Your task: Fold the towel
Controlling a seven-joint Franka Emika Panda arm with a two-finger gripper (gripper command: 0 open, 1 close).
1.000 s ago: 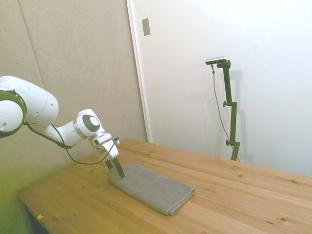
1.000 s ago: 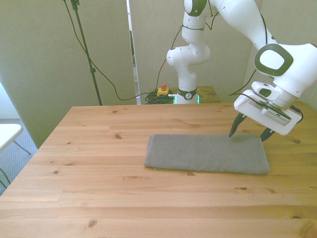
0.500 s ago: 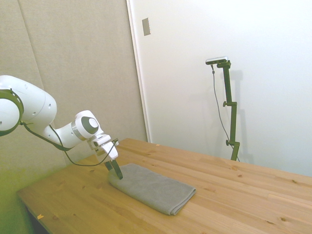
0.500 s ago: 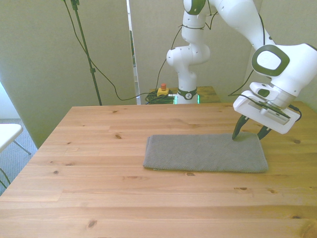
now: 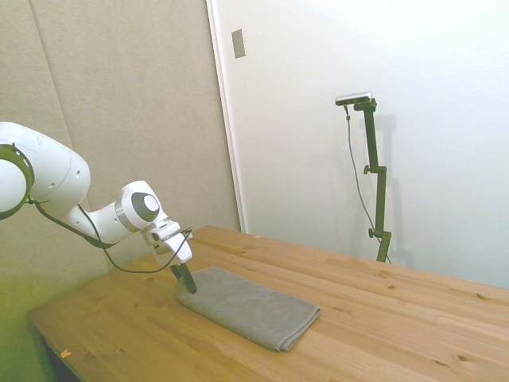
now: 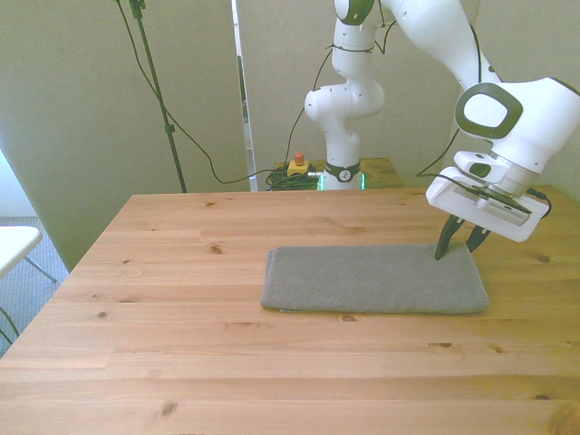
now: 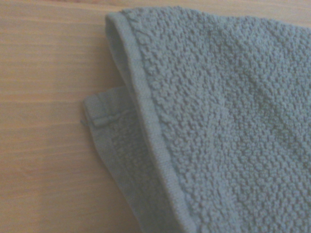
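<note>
The grey towel [image 6: 376, 279] lies flat as a long folded rectangle on the wooden table [image 6: 181, 299]. In the side view the towel [image 5: 250, 306] runs from the arm toward the table's middle. My gripper [image 6: 453, 251] is down at the towel's far corner on the front view's right, its dark fingers drawn close together on the edge. From the side, the gripper [image 5: 186, 282] shows as one dark shape at the towel's near end. The wrist view shows the towel [image 7: 233, 121] corner close up, its hemmed top layer over a lower layer that sticks out.
Bare wood [image 5: 398, 318] stretches around the towel on all sides. A red and yellow button [image 6: 297, 165] sits behind the table's far edge beside the robot base [image 6: 343, 172]. A white surface [image 6: 14, 240] shows at the front view's left edge.
The fingers have closed step by step from wide apart to nearly together at the towel's corner. The gripper also sank a little. The towel has barely shifted.
</note>
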